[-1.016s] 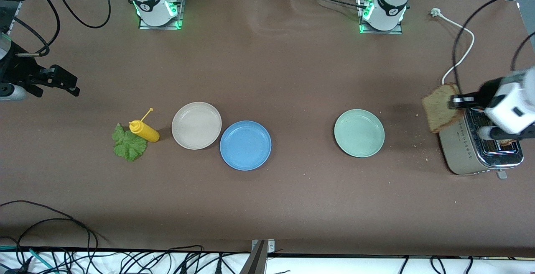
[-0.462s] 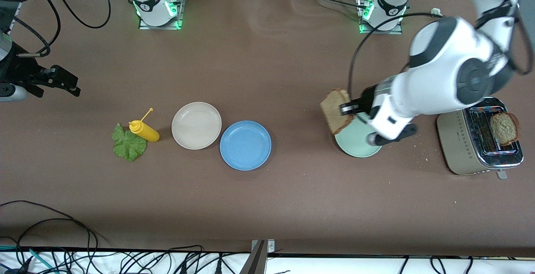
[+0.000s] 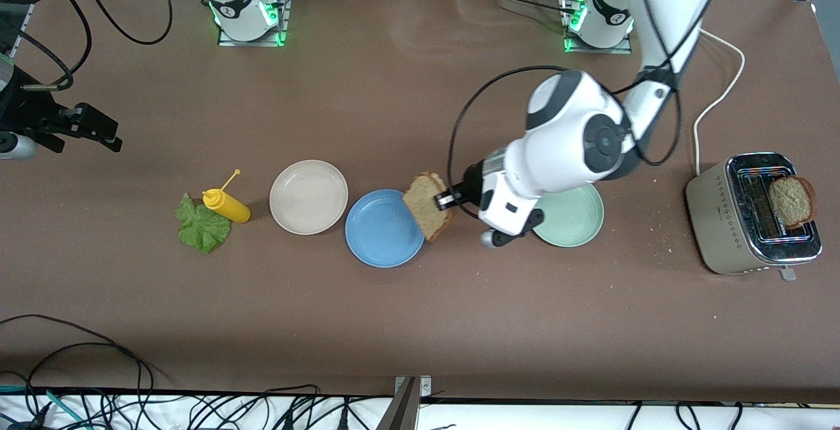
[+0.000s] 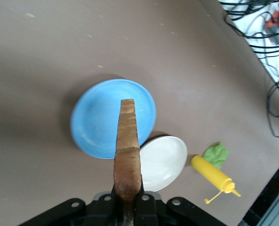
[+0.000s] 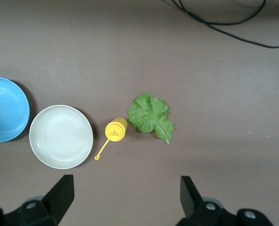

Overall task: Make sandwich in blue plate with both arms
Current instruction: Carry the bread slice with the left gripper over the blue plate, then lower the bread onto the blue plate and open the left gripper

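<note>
Bread slice (image 3: 428, 214) pinched edge-up in the left gripper (image 3: 443, 201), over the blue plate's (image 3: 380, 233) rim; plate bare; second slice (image 3: 793, 201) sits in the toaster (image 3: 722, 226); lettuce (image 3: 200, 228) lies on the counter below the waiting right gripper (image 5: 125, 197), jaws spread; sandwich barely begun.

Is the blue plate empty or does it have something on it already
Empty. The blue plate shows only bare blue surface. The bread slice hangs on edge over its rim, pinched in the left gripper.

Brown table (image 3: 420, 325): three plates (image 3: 308, 197), lettuce (image 3: 200, 226), toaster (image 3: 755, 220).
</note>
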